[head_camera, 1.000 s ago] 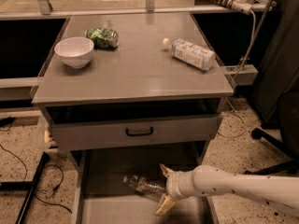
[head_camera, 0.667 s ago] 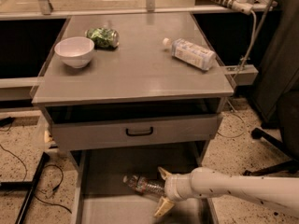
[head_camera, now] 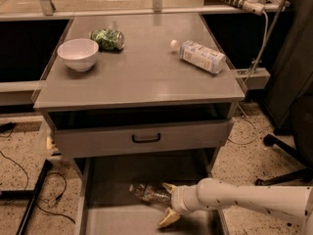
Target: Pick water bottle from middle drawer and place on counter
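The grey bench (head_camera: pixel 146 84) carries a white bowl (head_camera: pixel 78 54) at left; a green can (head_camera: pixel 108 39) just behind it; a pale-labelled bottle (head_camera: pixel 199 56) lying at right; the gripper (head_camera: pixel 167 203), fingers spread, sits below in the drawer (head_camera: pixel 110 180).

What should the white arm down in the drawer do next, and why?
Probably close the gripper. Its fingers are spread open and seem to straddle the near end of the water bottle, which lies on its side on the floor of the middle drawer, not yet gripped.
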`<action>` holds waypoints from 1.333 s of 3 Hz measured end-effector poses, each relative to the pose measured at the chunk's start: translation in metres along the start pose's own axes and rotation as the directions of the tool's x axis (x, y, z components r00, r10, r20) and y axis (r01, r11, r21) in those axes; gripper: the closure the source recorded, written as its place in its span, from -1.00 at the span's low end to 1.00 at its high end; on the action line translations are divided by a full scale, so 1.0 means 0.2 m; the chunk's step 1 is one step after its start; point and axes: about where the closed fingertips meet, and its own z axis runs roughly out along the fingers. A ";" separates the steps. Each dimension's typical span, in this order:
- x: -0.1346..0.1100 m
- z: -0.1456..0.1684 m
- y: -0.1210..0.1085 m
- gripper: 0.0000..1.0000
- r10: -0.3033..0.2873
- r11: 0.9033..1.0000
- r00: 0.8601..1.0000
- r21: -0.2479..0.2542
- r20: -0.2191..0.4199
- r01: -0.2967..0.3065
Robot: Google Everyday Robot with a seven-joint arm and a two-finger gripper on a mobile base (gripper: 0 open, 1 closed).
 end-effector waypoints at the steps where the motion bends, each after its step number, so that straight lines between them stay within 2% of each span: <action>1: 0.00 0.00 0.00 -0.15 0.000 1.000 1.000 0.000 0.000 0.000; 3: 0.00 0.00 0.00 0.79 0.000 1.000 1.000 0.000 0.000 0.000; 4: 0.00 0.00 0.00 1.00 0.000 1.000 1.000 -0.001 0.000 0.000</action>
